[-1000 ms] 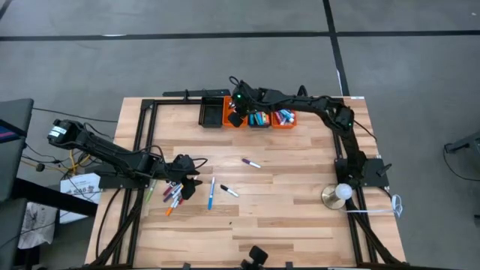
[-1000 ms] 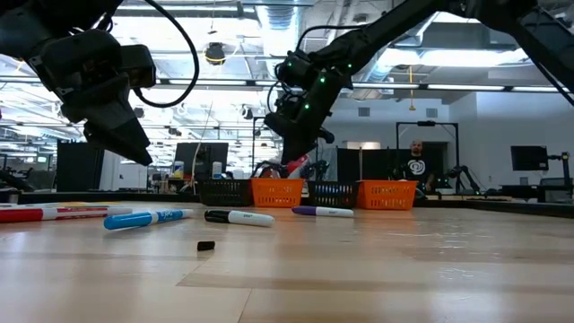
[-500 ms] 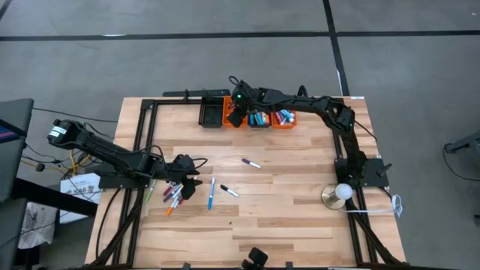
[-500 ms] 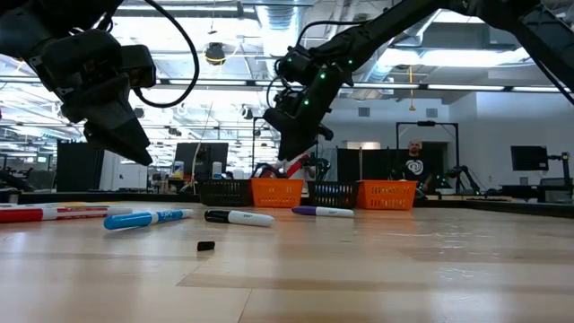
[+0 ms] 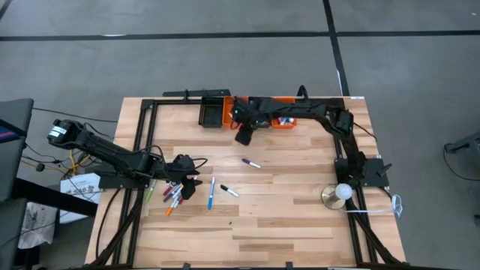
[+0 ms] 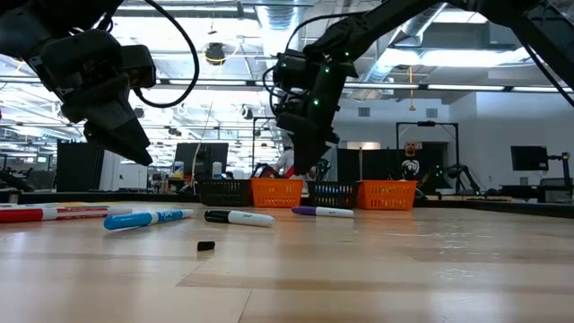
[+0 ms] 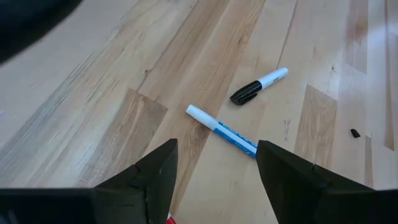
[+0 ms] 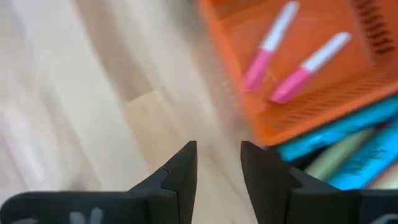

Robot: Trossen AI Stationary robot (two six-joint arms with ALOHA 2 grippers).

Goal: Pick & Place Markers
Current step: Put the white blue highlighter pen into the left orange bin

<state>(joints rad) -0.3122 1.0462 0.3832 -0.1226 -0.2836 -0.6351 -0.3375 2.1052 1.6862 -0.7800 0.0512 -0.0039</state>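
Right tool empty beside bins

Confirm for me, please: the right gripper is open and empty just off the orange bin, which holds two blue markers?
Not quite: the two markers in the orange bin are pink, as the right wrist view shows. The rest holds: the right gripper is open and empty just off that bin.

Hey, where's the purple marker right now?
In the high view, the purple marker lies alone mid-table, below the bins and up-right of the black-capped marker.
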